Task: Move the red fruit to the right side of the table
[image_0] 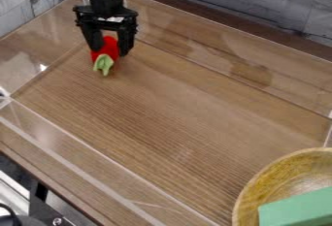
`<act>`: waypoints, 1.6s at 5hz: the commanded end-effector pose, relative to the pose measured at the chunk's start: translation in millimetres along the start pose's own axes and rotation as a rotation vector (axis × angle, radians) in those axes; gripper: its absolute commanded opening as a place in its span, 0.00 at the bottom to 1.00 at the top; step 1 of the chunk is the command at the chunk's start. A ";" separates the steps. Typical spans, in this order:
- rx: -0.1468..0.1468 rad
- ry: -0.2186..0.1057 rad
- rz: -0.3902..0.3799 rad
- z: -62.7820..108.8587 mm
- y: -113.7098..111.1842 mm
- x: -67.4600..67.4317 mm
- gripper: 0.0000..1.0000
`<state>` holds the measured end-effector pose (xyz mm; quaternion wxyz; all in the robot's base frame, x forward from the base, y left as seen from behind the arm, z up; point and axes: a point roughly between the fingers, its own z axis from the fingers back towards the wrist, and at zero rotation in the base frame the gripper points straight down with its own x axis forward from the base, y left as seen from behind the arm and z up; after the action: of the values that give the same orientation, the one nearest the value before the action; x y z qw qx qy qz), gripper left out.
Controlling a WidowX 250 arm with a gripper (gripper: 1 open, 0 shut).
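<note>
The red fruit [108,48] lies on the wood-grain table [195,113] at the far left, its pale green cap [103,65] pointing toward the front. My gripper [109,48] points straight down over it, open, with one black finger on each side of the red body. The fingertips [92,46] stand close to the tabletop. Whether the fingers touch the fruit I cannot tell.
Low clear acrylic walls [78,167] edge the table. A round yellowish wooden bowl [279,191] sits at the front right corner with a green block [301,213] inside it.
</note>
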<state>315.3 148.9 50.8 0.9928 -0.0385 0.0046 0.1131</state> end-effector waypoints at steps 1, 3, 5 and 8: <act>-0.005 -0.035 -0.049 14.5 -12.1 2.7 1.00; -0.021 -0.040 -0.065 18.5 -20.1 14.8 1.00; -0.035 -0.046 -0.022 10.9 -23.5 19.6 1.00; -0.055 -0.040 -0.038 7.5 -6.4 17.5 0.00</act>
<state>331.5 140.1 41.7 0.9929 -0.0734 0.0048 0.0931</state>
